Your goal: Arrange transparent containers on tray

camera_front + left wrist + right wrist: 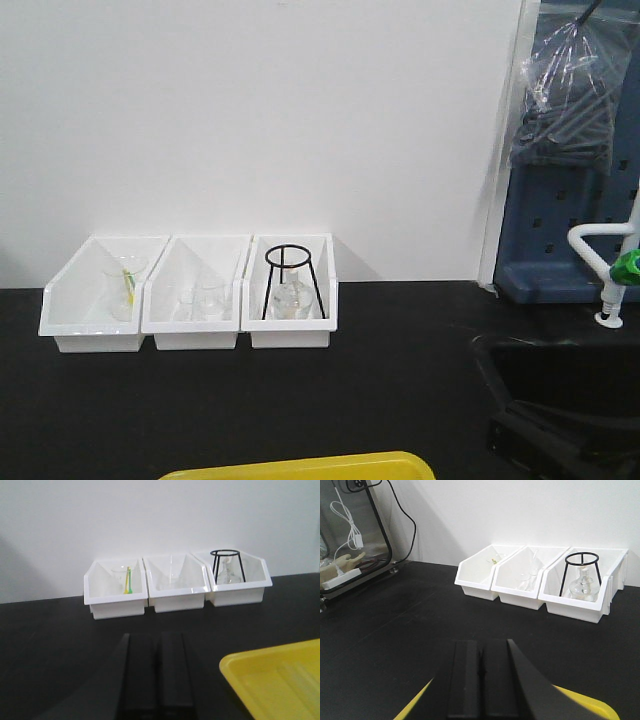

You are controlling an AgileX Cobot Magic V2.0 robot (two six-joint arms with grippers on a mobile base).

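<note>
The black bench point(250, 410) fills every view. Three white bins point(193, 292) are lined up against the wall, at about twelve o'clock from both wrists. Glassware is held in each: a beaker with a yellow-green item point(128, 581) in the left bin, clear vessels point(200, 300) in the middle one, and a black wire tripod point(292, 280) over a small flask in the right one.

The yellow tray point(280, 680) is seen at the near edge of the bench, at six o'clock in the front view and at four o'clock from the left wrist. Faint long ridges or reflections are seen in it from the left wrist; whether a tube lies there cannot be told.

The left gripper point(158, 680) is pressed together, nothing between its jaws; a thin dark seam is all that separates them. The right gripper point(481, 680) is likewise closed and empty, above the tray's edge.

No test tube can be made out with certainty anywhere. The task is judged barely begun: the transparent containers remain to be lifted and arranged on the tray.
</note>
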